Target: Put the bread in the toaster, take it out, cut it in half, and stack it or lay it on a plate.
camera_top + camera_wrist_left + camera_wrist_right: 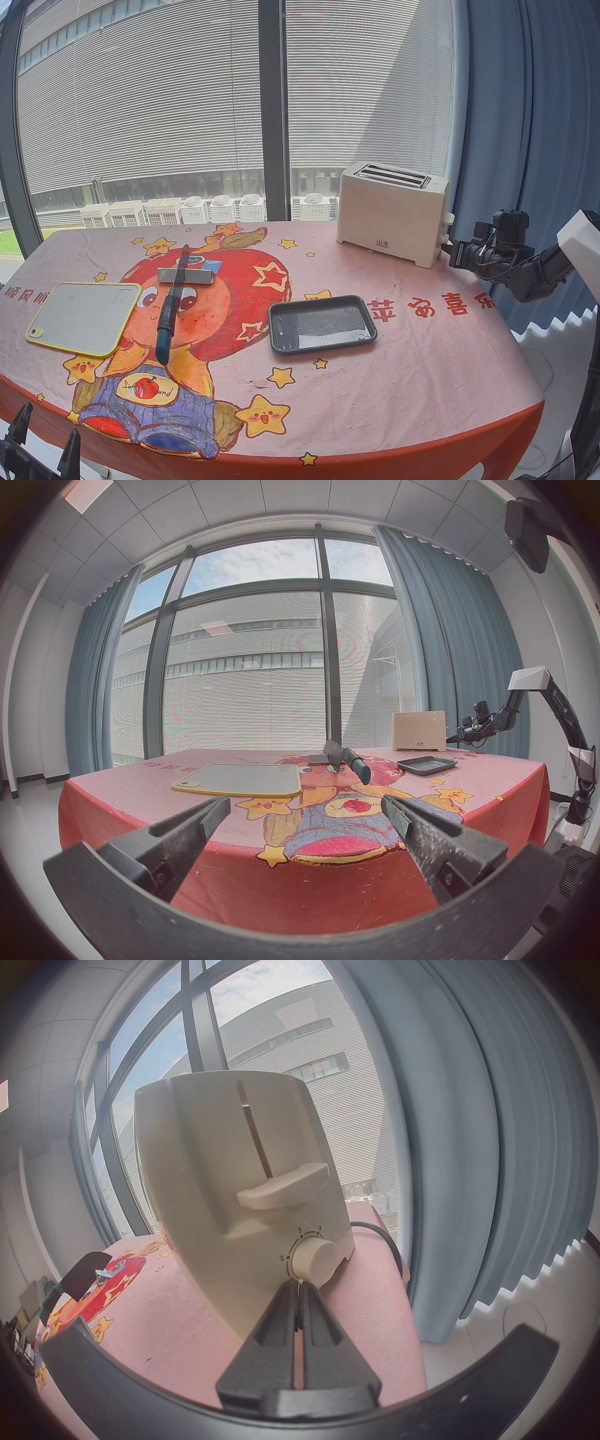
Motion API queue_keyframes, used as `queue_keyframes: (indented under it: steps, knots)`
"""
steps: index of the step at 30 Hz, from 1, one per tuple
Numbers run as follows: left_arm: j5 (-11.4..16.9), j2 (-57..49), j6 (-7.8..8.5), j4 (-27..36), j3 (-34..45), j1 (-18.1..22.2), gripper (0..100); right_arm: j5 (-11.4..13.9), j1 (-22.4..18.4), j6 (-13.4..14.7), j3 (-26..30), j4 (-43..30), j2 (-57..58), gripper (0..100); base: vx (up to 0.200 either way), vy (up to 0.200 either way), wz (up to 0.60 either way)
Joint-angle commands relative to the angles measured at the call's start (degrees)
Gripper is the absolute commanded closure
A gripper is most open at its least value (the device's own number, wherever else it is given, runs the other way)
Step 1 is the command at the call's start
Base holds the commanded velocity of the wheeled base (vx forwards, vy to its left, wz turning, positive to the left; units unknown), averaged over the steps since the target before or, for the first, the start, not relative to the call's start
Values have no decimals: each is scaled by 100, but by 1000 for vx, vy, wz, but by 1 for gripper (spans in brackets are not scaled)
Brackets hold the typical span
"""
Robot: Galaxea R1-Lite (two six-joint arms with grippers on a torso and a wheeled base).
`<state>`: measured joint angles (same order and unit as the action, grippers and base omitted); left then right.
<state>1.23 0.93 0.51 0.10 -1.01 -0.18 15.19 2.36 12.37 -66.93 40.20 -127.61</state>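
Tool on the left arm (pixel 306 830) hangs off the near left corner of the surface (pixel 406 375), jaws spread wide with nothing between them. On the cloth, a board (pixel 81 317) lies flat at the left. Just right of it a knife (pixel 170 312) rests with its blade propped on a small grey block (pixel 200 275), handle toward the near edge. Near the middle sits a dark tray (pixel 322 323), its shiny floor showing edge to edge. The toaster (pixel 392 212) stands upright at the far right; what its slots (pixel 392 175) hold cannot be told. The right tool (pixel 299 1288) is at the toaster's end, jaws pressed together, tips just under the dial (pixel 314 1261), below the lever (pixel 284 1186).
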Motion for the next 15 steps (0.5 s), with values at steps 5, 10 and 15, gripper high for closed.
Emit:
queue_keyframes:
  steps: [5, 10, 15]
  knots:
    - [0, -93, 2, -1, 101, 1, 0, 2, -8, -7, 4, 5, -45, 100, 0, 0, 0]
    - [0, -93, 2, -1, 101, 1, 0, 2, 10, -7, 48, 5, -36, 100, 0, 0, 0]
    - [0, -93, 2, -1, 101, 1, 0, 2, 18, -51, 92, 5, -1, 100, 0, 0, 0]
